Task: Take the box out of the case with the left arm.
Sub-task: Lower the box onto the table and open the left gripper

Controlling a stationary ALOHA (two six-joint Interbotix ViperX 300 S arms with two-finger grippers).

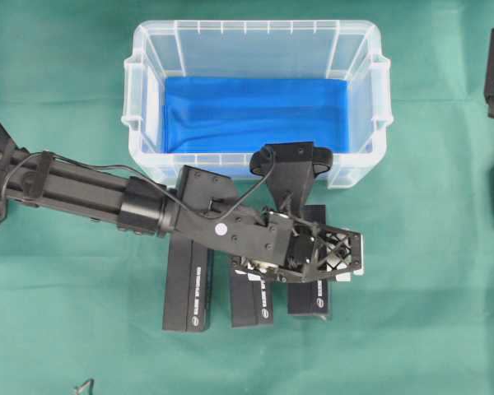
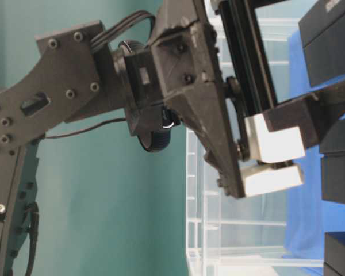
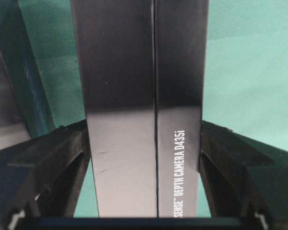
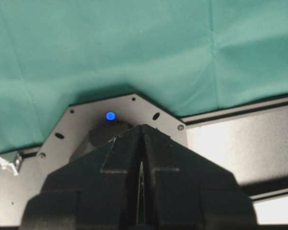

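The box (image 3: 144, 110), a long black cardboard carton with the white lettering "SENSE DEPTH CAMERA D435i" readable along its side, is seen between the black fingers (image 3: 48, 167) of the left end effector (image 1: 333, 257), which is closed on it across its width, as the left wrist view shows. In the overhead view this carton is outside the case, in front of its near wall, mostly covered by the left end effector above the green cloth-covered desk (image 1: 428, 313). Two further black cartons of the same shape (image 1: 189, 271) lie on the desk just beside it on its left, both with white print too small to be read. The left arm (image 1: 82, 191), black and ribbed, reaches in from the left edge. Behind it stands the case (image 1: 358, 49), a clear translucent plastic tub with rimmed handles, whose bottom is lined with a bright blue cloth (image 1: 255, 111). The right end effector (image 4: 141, 158) is shown in its wrist view with its black fingers pressed together, above a grey metal plate (image 4: 86, 120) bearing a small blue light.
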